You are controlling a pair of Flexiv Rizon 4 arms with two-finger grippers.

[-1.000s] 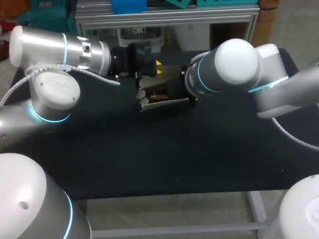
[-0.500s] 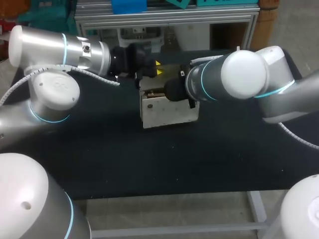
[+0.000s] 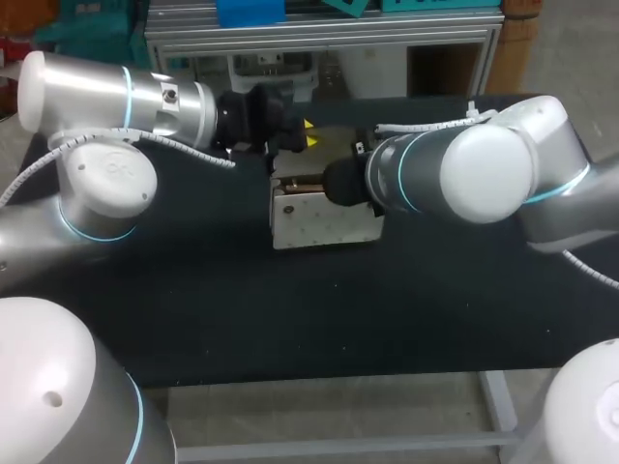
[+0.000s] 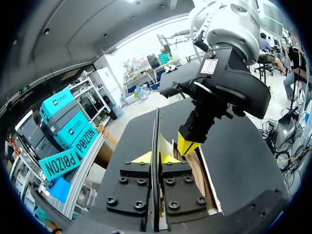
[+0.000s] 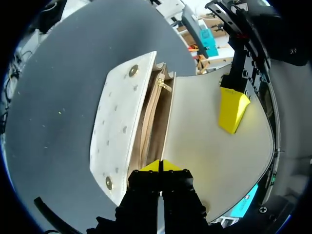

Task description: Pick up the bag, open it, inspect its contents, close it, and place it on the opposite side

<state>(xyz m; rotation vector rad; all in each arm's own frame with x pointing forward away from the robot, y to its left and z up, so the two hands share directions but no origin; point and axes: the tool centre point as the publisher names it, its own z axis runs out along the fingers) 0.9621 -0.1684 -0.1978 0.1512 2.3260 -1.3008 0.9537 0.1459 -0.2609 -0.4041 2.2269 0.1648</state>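
Note:
A cream studded bag (image 3: 324, 220) is held above the black table (image 3: 290, 319) with its front face showing. Its flap (image 5: 209, 151) is lifted back, baring the tan inside (image 5: 152, 122) and a gold zip pull (image 5: 164, 85). My left gripper (image 3: 308, 135) is behind the bag, shut on the flap's thin edge (image 4: 156, 129) between its yellow tips (image 4: 155, 157). My right gripper (image 5: 160, 165) is shut on the bag's rim at the mouth, by the flap's hinge. In the left wrist view the right gripper (image 4: 187, 144) shows just ahead, over the open bag.
The table's far edge (image 3: 416, 101) runs close behind the bag, with a metal frame beyond it. My two forearms come together over the table's back half.
The bag's front has come into view and now shows nearly in full. My right arm has shifted right and higher. The left arm has kept still.

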